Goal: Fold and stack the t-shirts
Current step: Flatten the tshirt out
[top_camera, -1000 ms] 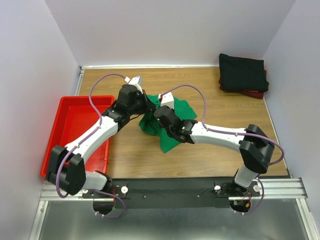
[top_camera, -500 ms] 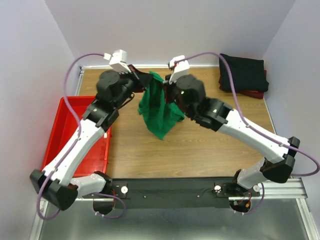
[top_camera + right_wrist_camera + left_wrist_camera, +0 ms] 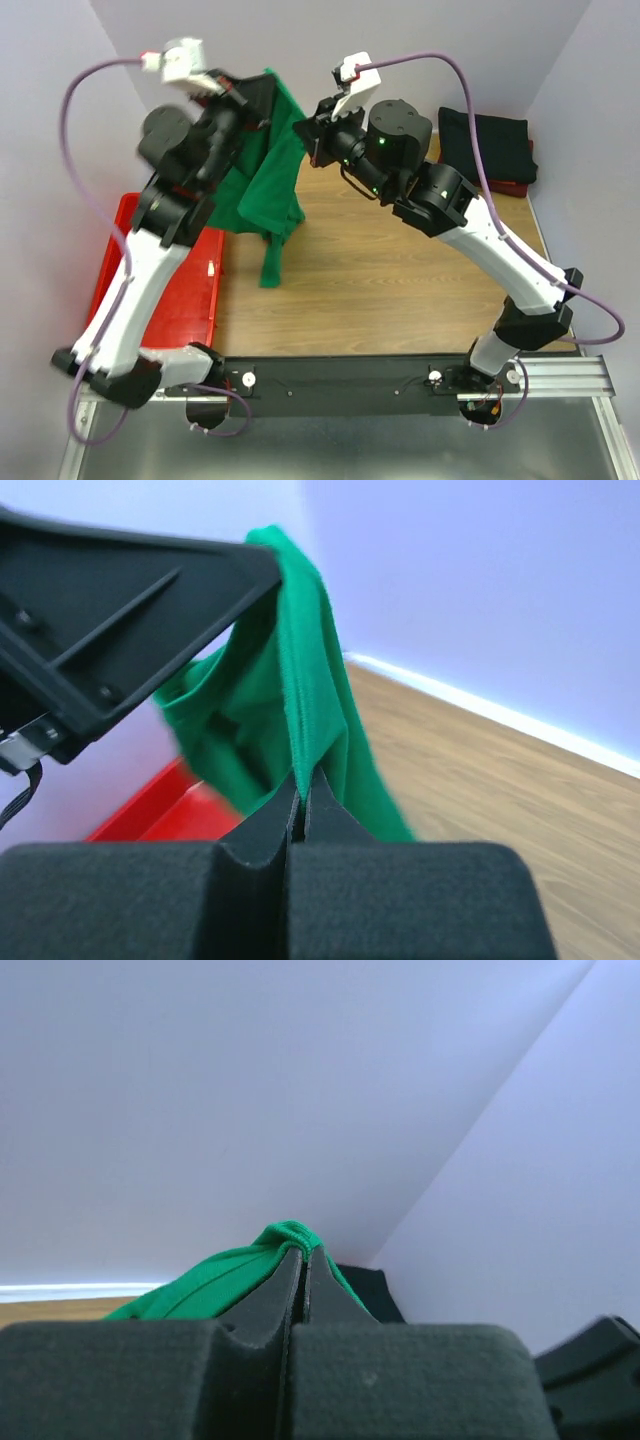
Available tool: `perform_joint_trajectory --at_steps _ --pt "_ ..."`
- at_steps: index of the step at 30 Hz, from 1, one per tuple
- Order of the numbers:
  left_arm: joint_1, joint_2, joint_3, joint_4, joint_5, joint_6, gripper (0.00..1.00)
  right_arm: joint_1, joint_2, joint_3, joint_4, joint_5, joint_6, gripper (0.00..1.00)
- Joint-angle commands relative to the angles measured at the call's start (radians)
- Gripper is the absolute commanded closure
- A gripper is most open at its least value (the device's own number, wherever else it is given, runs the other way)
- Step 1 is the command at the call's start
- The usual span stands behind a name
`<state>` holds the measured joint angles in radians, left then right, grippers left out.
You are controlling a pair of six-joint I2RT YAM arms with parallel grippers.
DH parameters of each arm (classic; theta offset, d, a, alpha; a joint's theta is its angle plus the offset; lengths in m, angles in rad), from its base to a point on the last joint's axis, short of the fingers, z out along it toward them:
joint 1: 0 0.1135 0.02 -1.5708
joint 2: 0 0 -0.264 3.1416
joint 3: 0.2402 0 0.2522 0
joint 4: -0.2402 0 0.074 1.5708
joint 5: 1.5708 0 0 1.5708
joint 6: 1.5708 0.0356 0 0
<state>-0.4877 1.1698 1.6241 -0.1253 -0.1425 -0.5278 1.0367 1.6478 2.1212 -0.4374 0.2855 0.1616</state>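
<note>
The green t-shirt (image 3: pixel 262 190) hangs in the air above the left part of the table (image 3: pixel 400 270), held up between my two arms. Its lower end dangles free near the red tray (image 3: pixel 195 300). The left gripper (image 3: pixel 303 1250) has its jaws pressed together on a bunched fold at the shirt's top edge. The right gripper (image 3: pixel 303 780) has its jaws likewise closed on a green edge, near the left one. At the far right corner I see the black t-shirt (image 3: pixel 486 145) lying folded on what seems to be the dark red t-shirt (image 3: pixel 512 186), only a sliver of which shows.
</note>
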Motion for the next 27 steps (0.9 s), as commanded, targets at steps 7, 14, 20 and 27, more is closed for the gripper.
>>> perform_joint_trajectory --at_steps 7,14,20,27 --pt "0.058 0.801 0.711 -0.066 0.289 0.060 1.00 -0.572 -0.090 -0.318 -0.179 0.015 0.214 0.99" --pt "0.027 0.866 0.517 -0.005 0.325 -0.017 0.57 -0.808 -0.247 -0.831 -0.098 -0.150 0.340 0.99" --pt "0.040 0.657 0.105 0.000 0.112 -0.119 0.46 -0.846 -0.310 -1.061 -0.044 -0.183 0.400 1.00" --pt "0.041 0.371 -0.413 -0.070 -0.127 -0.288 0.48 -0.848 -0.373 -1.133 -0.031 -0.207 0.412 0.99"
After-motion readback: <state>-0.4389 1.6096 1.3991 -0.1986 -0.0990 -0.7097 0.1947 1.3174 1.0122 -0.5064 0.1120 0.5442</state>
